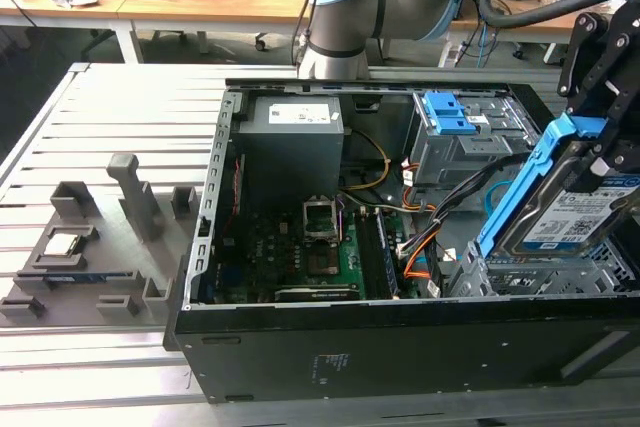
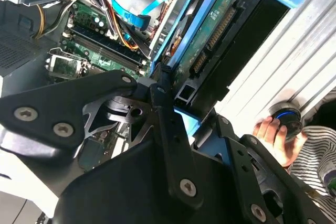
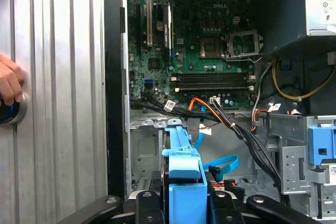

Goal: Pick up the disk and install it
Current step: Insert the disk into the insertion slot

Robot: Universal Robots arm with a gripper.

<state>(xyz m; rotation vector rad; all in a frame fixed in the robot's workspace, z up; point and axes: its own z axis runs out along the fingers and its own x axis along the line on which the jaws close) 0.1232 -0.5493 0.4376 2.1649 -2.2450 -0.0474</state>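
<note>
Black pincer [image 1: 603, 152] grips the flat silver-grey hard drive [image 1: 572, 209] by its bright blue plastic carrier frame. It holds the drive tilted over the open black computer case [image 1: 400, 352], beside the grey metal drive cage [image 1: 465, 147], on the slatted metal counter [image 1: 120, 97].

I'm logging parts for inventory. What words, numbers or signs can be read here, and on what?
Only one reads reliably.
White-and-blue label on the disk, clamped in the gripper: print too small.
White label on the power supply: too small.
Sticker on the drive cage: too small.
Printing on the motherboard: "DELL"; the rest too small.
</note>
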